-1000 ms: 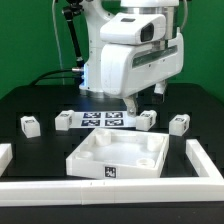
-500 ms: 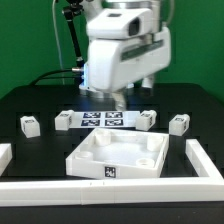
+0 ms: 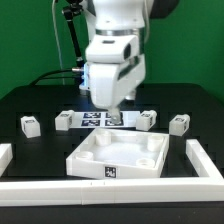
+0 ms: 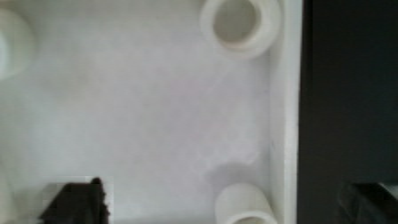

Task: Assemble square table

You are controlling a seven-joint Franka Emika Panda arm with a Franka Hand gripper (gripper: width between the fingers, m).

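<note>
Nearest me lies the front border rail [image 3: 110, 189]. Behind it the square tabletop [image 3: 118, 153] rests on the black table, sockets up. My pincer [image 3: 112, 114] hangs over its far edge, jaws spread wide, holding nothing. Beyond, block legs [image 3: 148, 119] stand on either side of the marker board [image 3: 103, 121].

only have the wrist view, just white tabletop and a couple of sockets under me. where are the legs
Observer: All four legs lie loose on the black table beyond the tabletop, none in a socket.
Operator: how are they spread
Observer: Two at the exterior view's left, two at its right, with the marker board between the inner pair.
Operator: where's the gripper from outside
Observer: The gripper hangs open above the tabletop's far side, holding nothing.
</note>
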